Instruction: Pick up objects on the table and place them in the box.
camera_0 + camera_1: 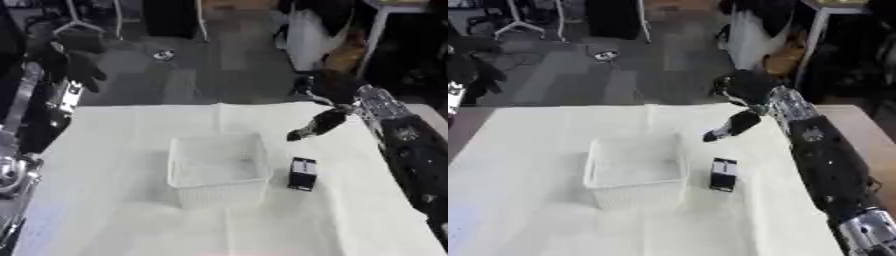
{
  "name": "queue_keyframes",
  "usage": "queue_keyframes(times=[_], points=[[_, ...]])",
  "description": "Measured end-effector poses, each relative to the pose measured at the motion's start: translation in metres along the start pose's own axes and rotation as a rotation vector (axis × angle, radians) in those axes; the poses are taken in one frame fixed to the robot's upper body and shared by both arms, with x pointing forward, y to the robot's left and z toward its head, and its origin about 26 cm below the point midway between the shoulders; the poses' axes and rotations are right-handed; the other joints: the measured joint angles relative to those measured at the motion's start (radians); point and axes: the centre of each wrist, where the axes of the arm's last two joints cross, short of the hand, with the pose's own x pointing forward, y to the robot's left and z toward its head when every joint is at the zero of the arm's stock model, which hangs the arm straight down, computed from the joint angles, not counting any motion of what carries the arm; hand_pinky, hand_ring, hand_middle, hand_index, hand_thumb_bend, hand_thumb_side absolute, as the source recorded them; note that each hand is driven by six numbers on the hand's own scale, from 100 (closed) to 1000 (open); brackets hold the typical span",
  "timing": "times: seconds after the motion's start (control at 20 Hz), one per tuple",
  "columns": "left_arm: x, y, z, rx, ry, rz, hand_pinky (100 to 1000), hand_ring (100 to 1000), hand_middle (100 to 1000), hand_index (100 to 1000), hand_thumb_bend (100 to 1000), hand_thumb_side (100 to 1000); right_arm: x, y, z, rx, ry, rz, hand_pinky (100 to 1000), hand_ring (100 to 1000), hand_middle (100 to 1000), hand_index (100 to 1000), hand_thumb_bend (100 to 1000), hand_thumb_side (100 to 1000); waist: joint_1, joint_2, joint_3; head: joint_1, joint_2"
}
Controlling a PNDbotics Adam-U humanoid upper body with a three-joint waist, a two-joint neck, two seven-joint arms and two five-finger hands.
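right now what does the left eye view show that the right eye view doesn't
Only the left eye view shows most of the left arm, with the left hand raised at the far left and its fingers drooping. Only the right eye view shows the right arm down to its silver joint at the lower right. Both show the right hand above the table's far edge, the white box, and the small black object standing beside the box.

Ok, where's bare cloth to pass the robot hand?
Free: the cloth left of the basket and along the near edge. Crowded: right of the basket, where the black box stands below the right robot hand.
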Motion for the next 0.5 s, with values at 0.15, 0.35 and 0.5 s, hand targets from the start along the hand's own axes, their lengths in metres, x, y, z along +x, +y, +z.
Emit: queue_keyframes(times=[0.15, 0.35, 0.5], points=[[-0.001, 0.0, 0.0, -0.004, 0.004, -0.001, 401, 527, 666, 788, 134, 894, -0.012, 0.006, 0.005, 0.082, -0.034, -0.004, 818, 746, 728, 831, 801, 1000, -0.001, 0.0, -0.002, 0.001, 0.0], [-0.002, 0.001, 0.001, -0.01, 0.007, -0.006, 400, 527, 666, 788, 133, 894, -0.023, 0.013, 0.013, 0.178, -0.077, -0.009, 828, 754, 742, 837, 792, 1000, -0.003, 0.0, -0.003, 0.006, 0.0], [-0.002, 0.001, 0.002, -0.012, 0.01, -0.006, 401, 527, 666, 788, 133, 894, -0.027, 0.015, 0.016, 0.225, -0.108, -0.009, 837, 763, 744, 822, 753, 1000, -0.004, 0.0, -0.005, 0.01, 0.0]])
